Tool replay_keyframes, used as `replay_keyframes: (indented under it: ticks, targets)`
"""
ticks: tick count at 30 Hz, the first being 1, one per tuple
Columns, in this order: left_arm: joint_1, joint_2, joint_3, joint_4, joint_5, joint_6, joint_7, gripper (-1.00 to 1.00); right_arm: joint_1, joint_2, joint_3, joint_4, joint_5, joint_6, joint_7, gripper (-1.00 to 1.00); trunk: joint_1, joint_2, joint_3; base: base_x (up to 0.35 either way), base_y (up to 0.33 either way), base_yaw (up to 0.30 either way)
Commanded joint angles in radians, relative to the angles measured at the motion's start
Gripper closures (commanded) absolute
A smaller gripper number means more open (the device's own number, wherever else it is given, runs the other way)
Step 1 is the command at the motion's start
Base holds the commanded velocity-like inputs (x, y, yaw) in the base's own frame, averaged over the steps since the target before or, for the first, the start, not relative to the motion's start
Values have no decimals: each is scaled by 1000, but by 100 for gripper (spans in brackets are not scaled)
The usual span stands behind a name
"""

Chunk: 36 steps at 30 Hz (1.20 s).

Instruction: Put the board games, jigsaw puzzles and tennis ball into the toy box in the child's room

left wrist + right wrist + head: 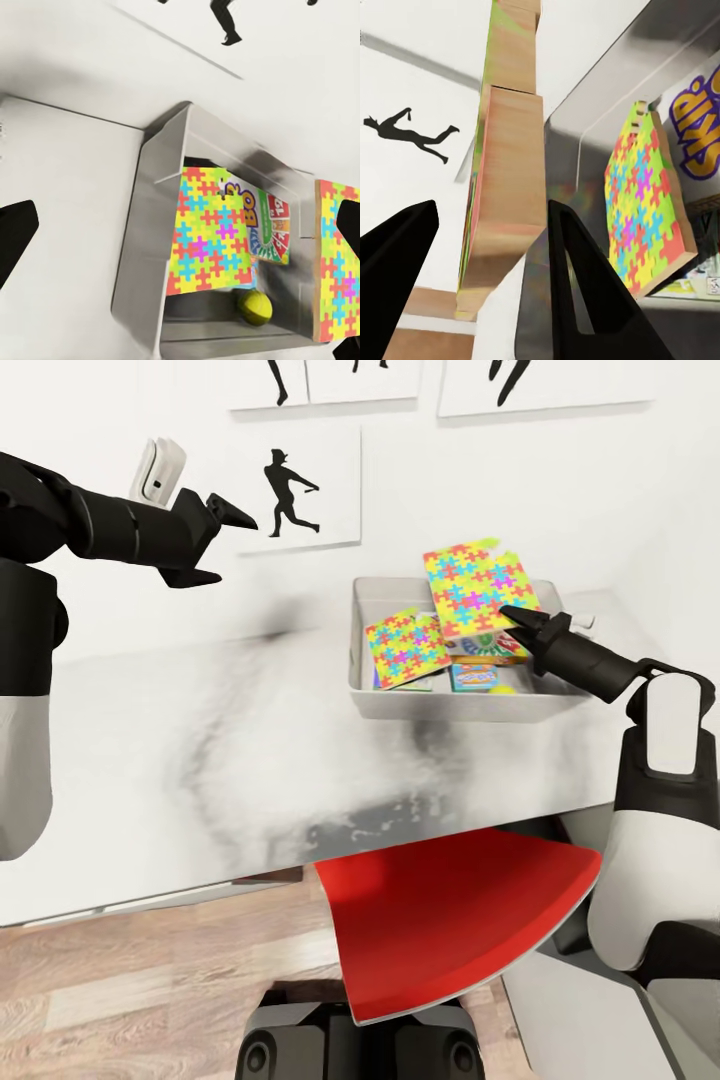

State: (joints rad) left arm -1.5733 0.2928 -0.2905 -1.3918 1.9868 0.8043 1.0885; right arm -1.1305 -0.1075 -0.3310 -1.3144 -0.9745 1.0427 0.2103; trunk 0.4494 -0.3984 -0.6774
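The grey toy box (450,705) stands on the table (200,760) at the back right. In it one jigsaw puzzle (405,647) lies tilted over the SKIP-BO board game (487,648) and a blue board game (472,678); the tennis ball (506,687) lies uncovered beside them. A second jigsaw puzzle (470,585) stands steeply over the box's far side. My right gripper (515,617) is at its edge. In the right wrist view this puzzle (506,172) sits between the spread fingers (577,277), touching one, with a gap to the other. My left gripper (228,525) hangs open and empty above the table's left.
A red chair seat (460,920) juts out under the table's front edge, ahead of my base. Framed silhouette pictures (290,490) hang on the white wall behind the table. Wooden floor (150,970) lies at the lower left.
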Motion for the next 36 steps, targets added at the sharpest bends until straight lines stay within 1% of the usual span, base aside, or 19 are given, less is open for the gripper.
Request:
replay_keyframes:
  ticks: [1, 7, 10, 18, 25, 28, 36]
  targets:
    - [-1, 0, -1, 0, 7, 1, 8, -100, 0, 2, -2, -2, 11, 5, 7, 100, 1, -2, -1, 0, 0, 107]
    - [-1, 0, -1, 0, 7, 1, 8, -100, 0, 6, -2, -7, 11, 5, -28, 100, 1, -2, 2, 0, 0, 161]
    - [-1, 0, -1, 0, 7, 1, 9, -100, 1, 8, -3, -9, 9, 5, -62, 100, 1, -2, 4, 0, 0, 131]
    - [-1, 0, -2, 0, 7, 1, 9, -100, 1, 8, -9, -9, 4, 5, -92, 100, 1, -2, 5, 0, 0, 60]
    - [-1, 1, -24, 1, 7, 0, 9, -100, 1, 0, -15, -4, 3, 5, -131, 100, 1, -2, 5, 0, 0, 18]
    - [-1, 0, -35, 1, 6, -1, 9, -100, 2, -4, -17, 3, 2, 5, -166, 100, 1, -2, 5, 0, 0, 7]
    - [-1, 1, -43, 2, 6, -3, 9, -100, 14, -12, -19, 25, 1, 5, -202, 100, 1, -2, 5, 0, 0, 3]
